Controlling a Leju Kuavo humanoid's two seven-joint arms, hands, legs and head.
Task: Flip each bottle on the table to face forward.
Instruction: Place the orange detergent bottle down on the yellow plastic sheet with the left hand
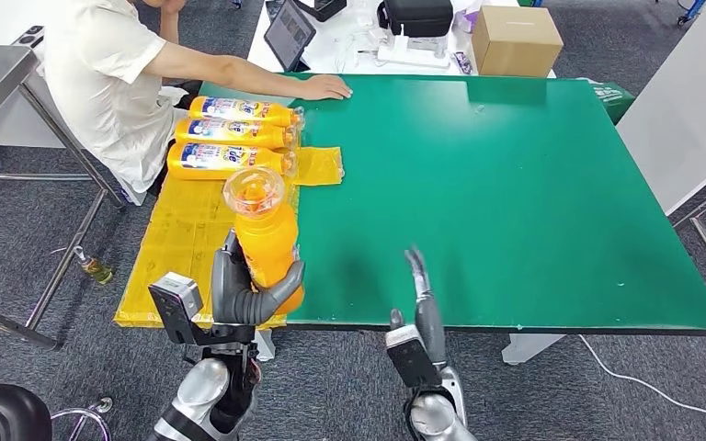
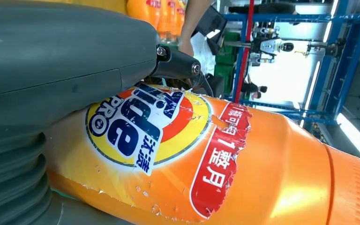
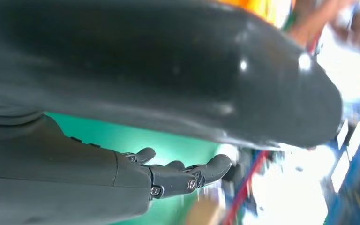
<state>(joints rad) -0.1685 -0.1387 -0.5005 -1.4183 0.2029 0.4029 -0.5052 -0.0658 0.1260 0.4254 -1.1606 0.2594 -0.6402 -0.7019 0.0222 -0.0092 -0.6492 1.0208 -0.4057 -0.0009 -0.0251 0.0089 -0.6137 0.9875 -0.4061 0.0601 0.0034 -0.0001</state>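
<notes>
Risk, nearest first: the bottle (image 1: 267, 241) is held upright in the left hand (image 1: 244, 292) just at the near left corner of the table (image 1: 515, 202), over the edge of the yellow sheet (image 1: 179, 243). The grasp is seen low on the body, with the cap end high above it, so a top-heavy tilt is judged likely if the wrist is rolled quickly. In the left wrist view the label (image 2: 140, 126) is seen torn and wrinkled under the thumb (image 2: 51, 61); a slip of the plastic film against the fingers is considered possible, and a drop here could send the bottle off the table edge to the floor.

Left hand: fingers are wrapped around the bottle from behind and the side, thumb pressed on the label face. The arm is raised from below, forearm nearer level, tilted slightly upward.

Right hand (image 1: 423, 299): held edge-up at the near table edge, fingers straight and apart, nothing held. It is well apart from the bottle, so no support is available if the grasp fails.

Farther back, three bottles (image 1: 234, 135) are laid on their sides on the sheet. A person's hand (image 1: 324, 87) is rested on the far table edge, near them; contact is judged possible if the bottle is set down there.
</notes>
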